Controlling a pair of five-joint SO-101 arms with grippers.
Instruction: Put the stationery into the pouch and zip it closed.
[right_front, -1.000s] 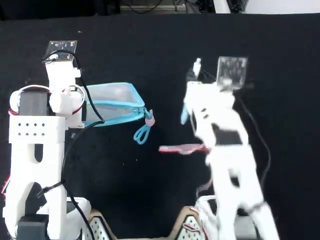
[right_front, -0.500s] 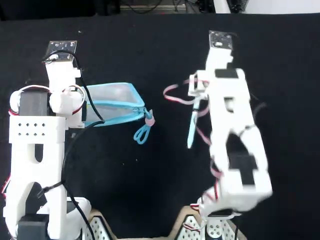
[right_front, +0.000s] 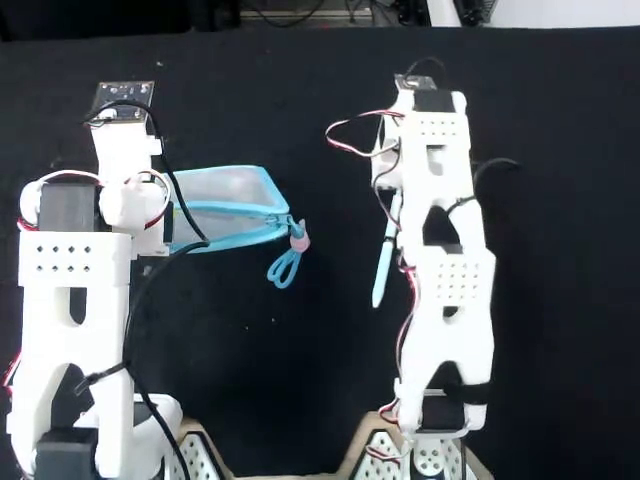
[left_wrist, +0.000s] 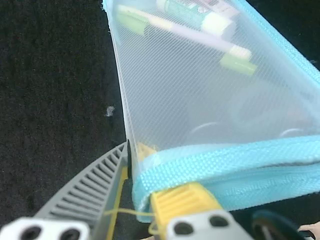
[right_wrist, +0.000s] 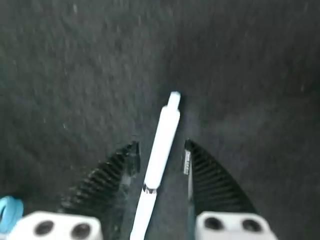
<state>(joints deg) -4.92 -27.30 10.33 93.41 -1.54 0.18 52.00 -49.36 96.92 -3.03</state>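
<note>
**Pouch** (right_front: 228, 200): pale blue mesh, held up above the black table (right_front: 560, 200), left of centre in the high view. Its looped zip pull (right_front: 285, 268) trails off the right-hand end. Whether the zip is open cannot be told.

**Pouch contents** (left wrist view, seen through the mesh): one glue stick (left_wrist: 200, 11); one marker (left_wrist: 182, 37) with green ends; faint round shapes, not identified.

**Left gripper** (left_wrist: 131, 155): clamped on the pouch's corner by the zip tape, grey jaw on one side and yellow jaw on the other. The arm stands at the left edge of the high view.

**Pen** (right_front: 384, 262): pale blue, slim, lying loose on the table right of centre in the high view. It is well apart from the pouch, alongside the right arm (right_front: 445, 280).

**Right gripper** (right_wrist: 161, 146): jaws spread, one on each side of the pen (right_wrist: 167, 122), low over the table. No grip is made; a gap shows on both sides.

**Task status:** partly done.
- Done: several items are already in the pouch, and the pouch is held ready.
- Left: close on the pen, carry it across to the pouch, slip it in, then draw the zip shut by its pull.
</note>
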